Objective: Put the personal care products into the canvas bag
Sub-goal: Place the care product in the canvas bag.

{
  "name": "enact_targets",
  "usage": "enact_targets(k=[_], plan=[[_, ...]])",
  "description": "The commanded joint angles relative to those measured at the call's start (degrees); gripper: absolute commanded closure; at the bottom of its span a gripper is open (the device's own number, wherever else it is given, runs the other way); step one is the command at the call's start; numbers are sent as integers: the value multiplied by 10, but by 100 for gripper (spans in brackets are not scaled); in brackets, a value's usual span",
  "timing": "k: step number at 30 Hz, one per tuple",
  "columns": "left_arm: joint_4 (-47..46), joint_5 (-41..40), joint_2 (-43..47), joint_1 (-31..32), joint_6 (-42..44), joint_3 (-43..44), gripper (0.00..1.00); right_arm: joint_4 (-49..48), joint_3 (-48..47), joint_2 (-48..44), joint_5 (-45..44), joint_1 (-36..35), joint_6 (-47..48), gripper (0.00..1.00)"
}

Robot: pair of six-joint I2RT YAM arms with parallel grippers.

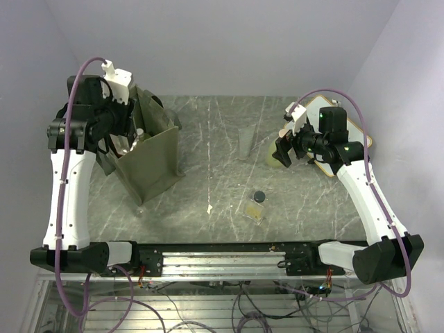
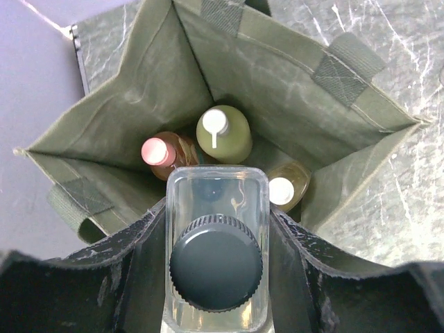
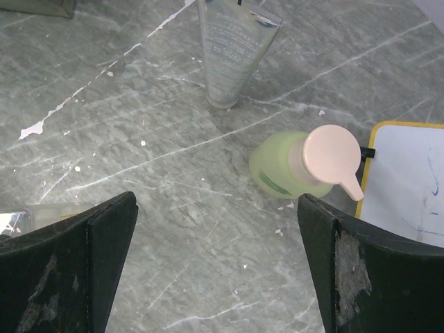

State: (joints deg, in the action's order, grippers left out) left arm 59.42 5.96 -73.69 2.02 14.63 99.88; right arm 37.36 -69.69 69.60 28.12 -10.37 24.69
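- Top view: the left gripper (image 1: 130, 141) hangs over the open bag (image 1: 156, 166), lined up for a drop. Right of the bag, the right gripper (image 1: 283, 154) hovers at the green pump bottle (image 1: 272, 159).
- Left wrist: jaws clamped on a clear square bottle (image 2: 216, 201), directly above three bottles (image 2: 223, 133) standing inside the bag.
- Right wrist: jaws spread wide and empty, the green pump bottle just ahead, the tube (image 3: 232, 48) beyond it.

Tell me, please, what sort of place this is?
Probably a robotics lab test cell: plain white walls enclose a grey marble-patterned tabletop, the white left arm and right arm are bolted to a metal rail, and loose cables hang below.
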Motion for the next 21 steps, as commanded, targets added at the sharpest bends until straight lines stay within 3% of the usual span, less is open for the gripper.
enact_targets(k=[1,21], plan=[[-126,-55,31,-4,-66,-13,93,-6,-3,1,5,-5,4,0],[-236,-115,26,-4,-140,-153,93,-8,0,-2,3,-10,5,0]])
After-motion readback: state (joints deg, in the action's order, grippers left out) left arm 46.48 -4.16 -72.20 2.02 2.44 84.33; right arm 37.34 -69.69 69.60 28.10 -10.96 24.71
